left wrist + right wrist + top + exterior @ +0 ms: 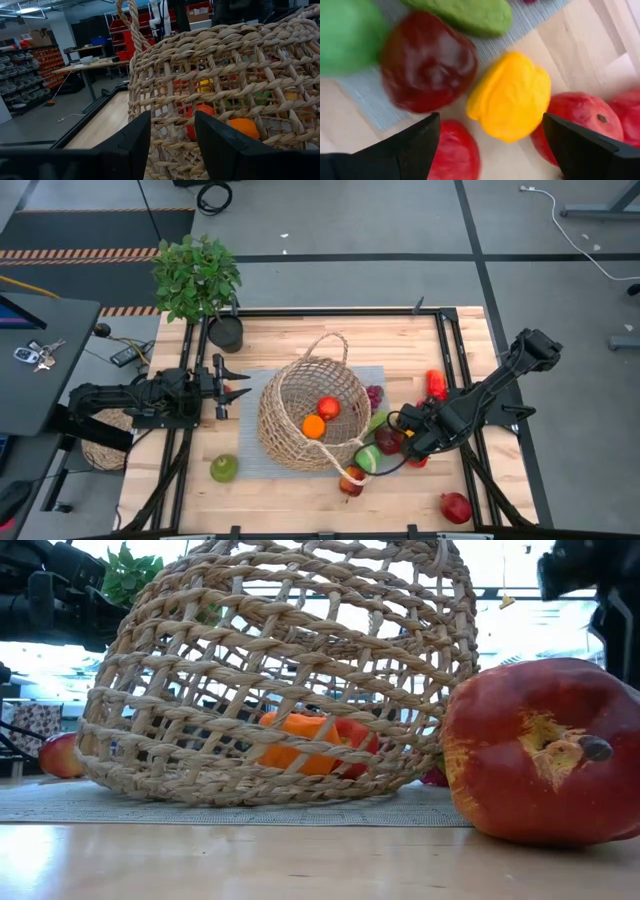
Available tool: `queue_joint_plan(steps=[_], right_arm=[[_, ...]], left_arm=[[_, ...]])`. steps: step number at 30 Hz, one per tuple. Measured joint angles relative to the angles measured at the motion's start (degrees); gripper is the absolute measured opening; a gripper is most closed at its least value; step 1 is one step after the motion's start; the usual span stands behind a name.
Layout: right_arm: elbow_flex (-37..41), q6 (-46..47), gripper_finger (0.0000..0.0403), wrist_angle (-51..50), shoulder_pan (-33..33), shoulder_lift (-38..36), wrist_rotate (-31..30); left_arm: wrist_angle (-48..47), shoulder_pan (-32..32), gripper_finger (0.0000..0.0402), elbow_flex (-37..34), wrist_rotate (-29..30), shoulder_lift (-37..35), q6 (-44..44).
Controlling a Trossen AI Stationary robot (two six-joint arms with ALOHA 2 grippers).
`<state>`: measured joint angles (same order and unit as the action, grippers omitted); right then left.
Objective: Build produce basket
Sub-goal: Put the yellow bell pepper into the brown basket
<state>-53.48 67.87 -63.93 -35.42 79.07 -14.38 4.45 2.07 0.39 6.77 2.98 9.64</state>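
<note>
I see the large round tan woven wicker basket standing upright on the grey woven mat mid-tabletop, mouth facing up. An orange and a red apple sit inside it.

Right gripper: fingers spread wide, gripping nothing, hovering over the fruit cluster just off the basket's side. Directly between the fingers is a yellow bell pepper. A dark red apple is just beyond the one finger, and a green elongated piece lies farther ahead on the mat. A red pomegranate is near the other finger, touching the pepper. Another red fruit sits close under the fingers.

Left gripper: fingers partly open, empty, tips just beside the basket's outer wall, on the side opposite my right arm. I can't tell whether they touch the weave.

Stray produce: a green apple on the tabletop, well apart from the left fingers, a red-yellow apple by the basket's loop handle, a second red pomegranate near the tabletop's front edge, and purple grapes behind the right fingers' cluster.

A leafy green potted plant stands at the far corner.
</note>
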Motion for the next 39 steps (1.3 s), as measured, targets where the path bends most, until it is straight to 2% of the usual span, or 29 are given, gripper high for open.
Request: queue_joint_plan(steps=[7, 13, 19, 23, 29, 39], right_arm=[[1.6, -6.0, 0.0348, -1.0, 2.5, -0.8, 5.0], [0.5, -4.8, 0.0348, -6.5, 1.8, -8.1, 2.0], [4.9, -1.1, 0.0348, -3.0, 1.0, -13.1, 0.5], [8.0, -0.6, 0.0353, -0.6, 1.9, -12.4, -1.4], [10.4, -6.3, 0.0395, 4.6, 4.3, -9.7, 0.5], [10.6, -16.4, 0.0399, 10.4, 6.0, -3.9, 0.8]], left_arm=[[0.0, 0.0, 0.0160, 0.0, 0.0, 0.0, 0.0], [0.0, 0.0, 0.0160, 0.0, 0.0, 0.0, 0.0], [0.0, 0.0, 0.0160, 0.0, 0.0, 0.0, 0.0], [0.0, 0.0, 0.0160, 0.0, 0.0, 0.0, 0.0], [0.0, 0.0, 0.0160, 0.0, 0.0, 0.0, 0.0], [0.0, 0.0, 0.0160, 0.0, 0.0, 0.0, 0.0]])
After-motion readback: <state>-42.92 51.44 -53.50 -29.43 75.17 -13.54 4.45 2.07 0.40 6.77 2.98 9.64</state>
